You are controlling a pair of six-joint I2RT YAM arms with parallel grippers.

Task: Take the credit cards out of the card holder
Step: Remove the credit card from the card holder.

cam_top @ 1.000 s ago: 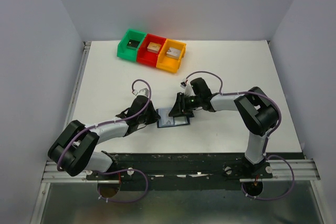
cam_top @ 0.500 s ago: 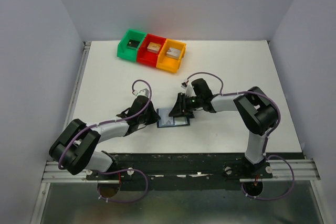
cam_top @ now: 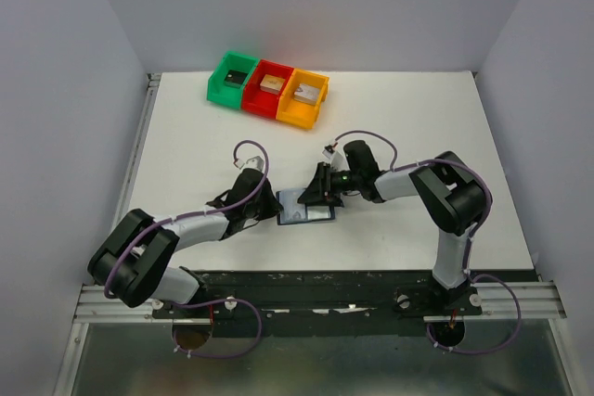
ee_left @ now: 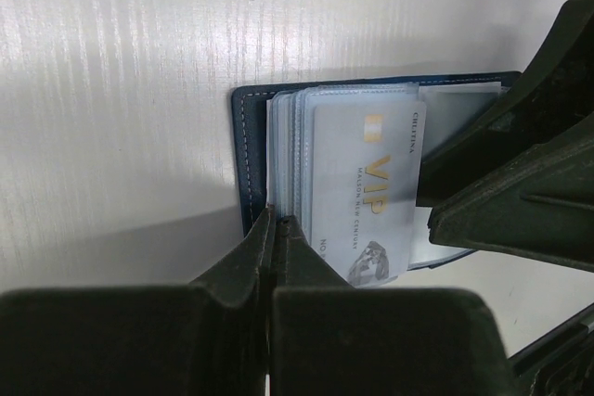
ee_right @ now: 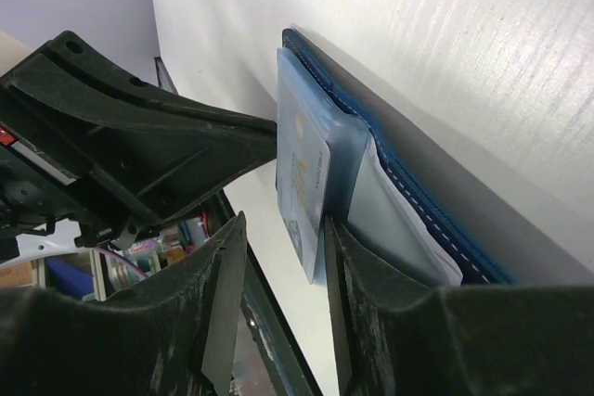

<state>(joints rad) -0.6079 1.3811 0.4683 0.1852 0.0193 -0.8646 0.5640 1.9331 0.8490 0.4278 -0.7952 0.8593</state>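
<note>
Your left gripper is pressed together. Its tips meet at the near edge of the holder, right where the navy cover meets the stack of clear sleeves. You cannot tell from the wrist views whether a layer of the holder is caught between the tips or they only rest against it. The holder lies open and flat on the bench, directly ahead of this gripper.

Your right gripper is spread. A silver-grey card with VIP in gold lettering stands between its fingers, sticking partway out of the top sleeve toward the gripper. The card sits close to one finger and a gap shows on the side of the other, so you are straddling it, not pinching it. Past the card, the cover's stitched blue edge runs away from this gripper, under the sleeves.

From above, the two grippers face each other across the holder. The left gripper is at its left edge and the right gripper reaches over its right half, both low over the bench.

A green bin, a red bin and an orange bin stand touching in a row well beyond both grippers, toward the far left. Small blocks sit inside them.
</note>
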